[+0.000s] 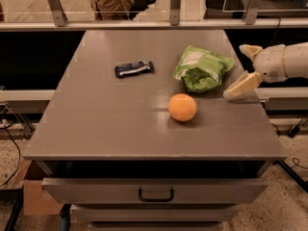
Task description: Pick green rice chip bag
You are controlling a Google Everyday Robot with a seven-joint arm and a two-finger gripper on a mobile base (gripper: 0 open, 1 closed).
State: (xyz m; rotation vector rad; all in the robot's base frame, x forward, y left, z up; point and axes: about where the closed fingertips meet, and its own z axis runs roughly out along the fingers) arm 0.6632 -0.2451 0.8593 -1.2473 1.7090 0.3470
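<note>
The gripper point(235, 72) reaches in from the right edge of the surface point(101, 119), its two pale fingers point(243, 85) spread wide and holding nothing. It sits just beside the right side of the green rice chip bag point(202, 69), and I cannot tell whether it touches the bag.

The bag lies on the right rear part of the surface. It is puffy and crumpled, light green with white patches near its top. An orange ball point(182, 107) rests near the bag, in front of it and a little to its left. A small dark wrapped bar point(134, 69) lies well apart to the left.

Below the surface, a drawer point(155, 190) with a dark handle stands slightly open; its inside is too dark to make out. A cardboard box point(30, 196) stands on the floor at lower left, its contents hidden.
</note>
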